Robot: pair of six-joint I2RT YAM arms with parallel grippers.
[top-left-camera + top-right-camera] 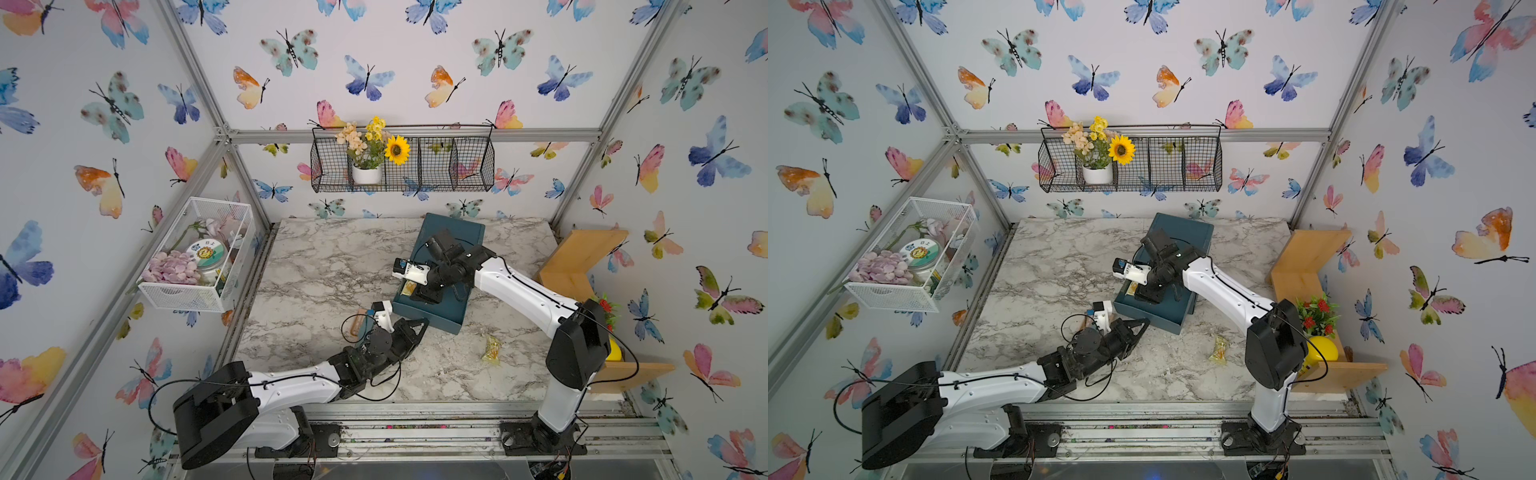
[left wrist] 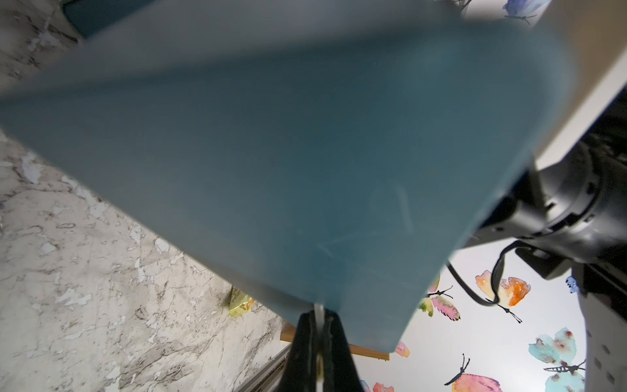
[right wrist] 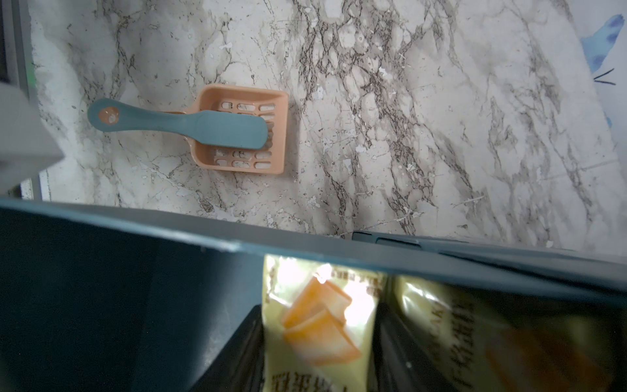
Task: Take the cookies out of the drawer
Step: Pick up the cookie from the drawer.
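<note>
right hand (image 3: pixel 319 310) in drawer (image 3: pixel 112 271), flanking cookie packet (image 3: pixel 315 342)

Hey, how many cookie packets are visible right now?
3. The loose packet lies on the table outside the drawer. The bright packet and the shadowed packet sit side by side inside it. The right arm may hide more.
</note>
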